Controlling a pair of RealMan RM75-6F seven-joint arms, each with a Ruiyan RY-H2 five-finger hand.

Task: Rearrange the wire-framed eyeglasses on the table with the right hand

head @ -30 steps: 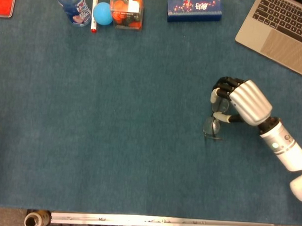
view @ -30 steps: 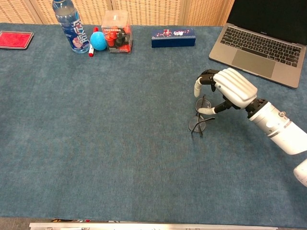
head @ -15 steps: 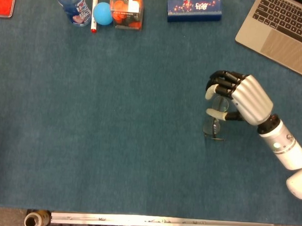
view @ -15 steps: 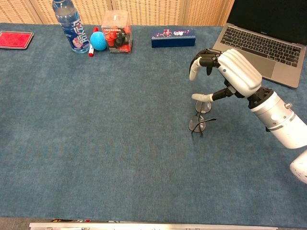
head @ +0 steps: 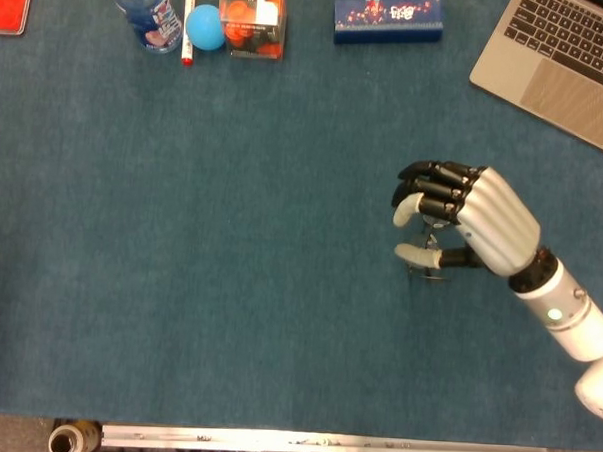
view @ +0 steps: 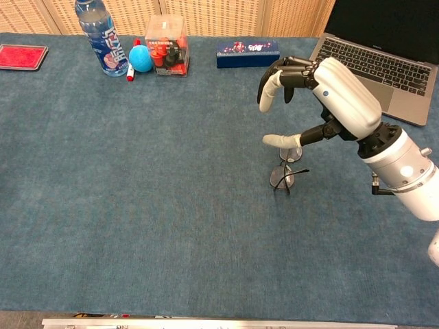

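The wire-framed eyeglasses [view: 282, 175] lie on the blue tablecloth right of centre, thin dark frame with clear lenses. My right hand [view: 329, 96] hovers above them with its fingers spread and curved forward, holding nothing. Its thumb reaches out just over the far lens without visibly gripping it. In the head view the right hand [head: 472, 218] covers most of the eyeglasses. The tip of my left hand shows at the left edge of the head view.
An open laptop [view: 377, 65] sits at the far right behind the hand. Along the far edge stand a dark blue box [view: 247, 53], a clear box of red items [view: 167, 46], a blue ball [view: 142, 59], a bottle [view: 101, 38] and a red pad [view: 22, 56].
My right hand has moved away from the eyeglasses, risen off the table and kept its fingers as far open as before. The eyeglasses have stayed in place.
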